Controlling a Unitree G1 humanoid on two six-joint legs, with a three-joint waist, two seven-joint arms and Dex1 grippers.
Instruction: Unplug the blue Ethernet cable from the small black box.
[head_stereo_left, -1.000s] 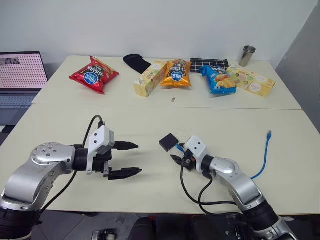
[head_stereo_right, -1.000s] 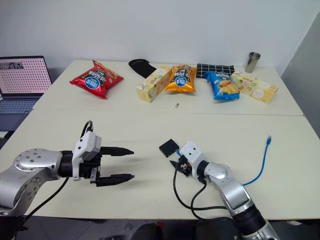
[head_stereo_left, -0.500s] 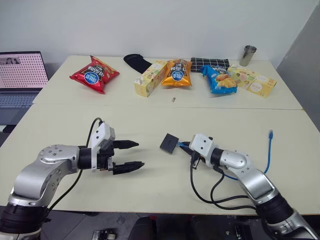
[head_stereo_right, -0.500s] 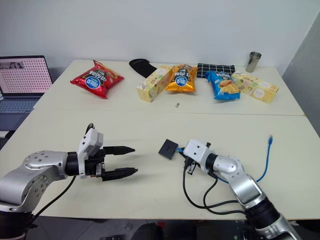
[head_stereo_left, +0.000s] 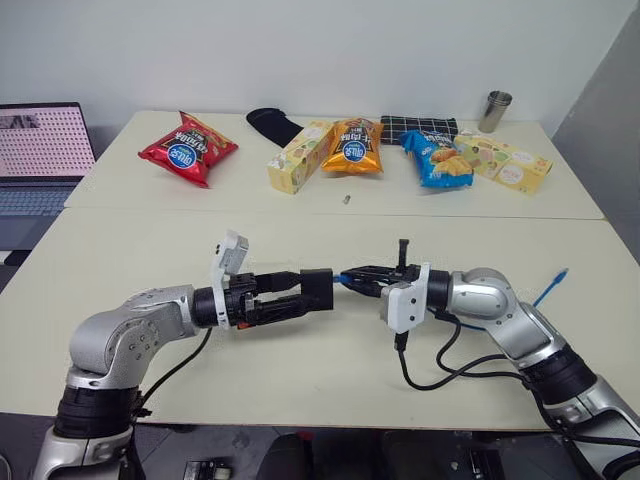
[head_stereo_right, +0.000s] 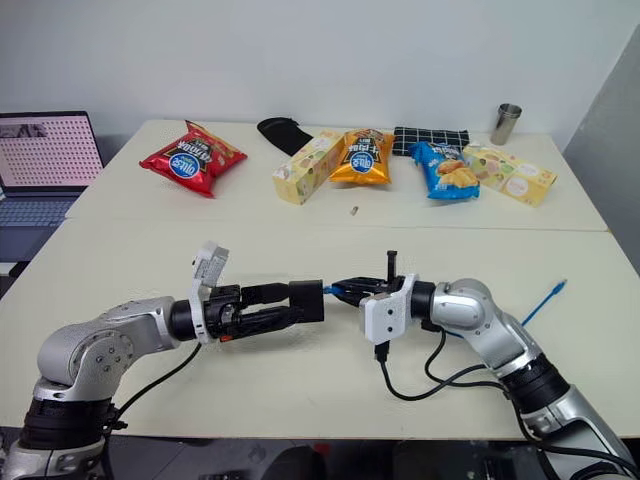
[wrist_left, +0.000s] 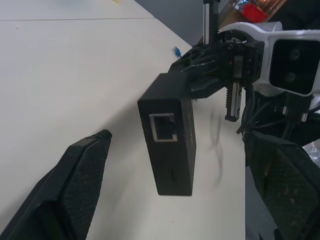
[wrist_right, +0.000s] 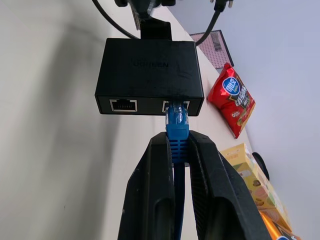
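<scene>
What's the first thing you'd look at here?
Your eye goes to the middle of the near table, where the small black box hangs in the air between two robot arms. The right gripper pinches the blue Ethernet cable, still plugged in. Behind, bright snack bags line the far table.

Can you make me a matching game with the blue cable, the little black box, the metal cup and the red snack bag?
Things:
1. blue Ethernet cable
2. small black box
3. metal cup
4. red snack bag

Where or how:
A. standing upright at the far right of the table
B. lying at the far left of the table
C. hanging between the left tool's open fingers
D. plug pinched by the right tool, still in its socket

Pairs: 1-D, 2-C, 3-A, 4-B
</scene>
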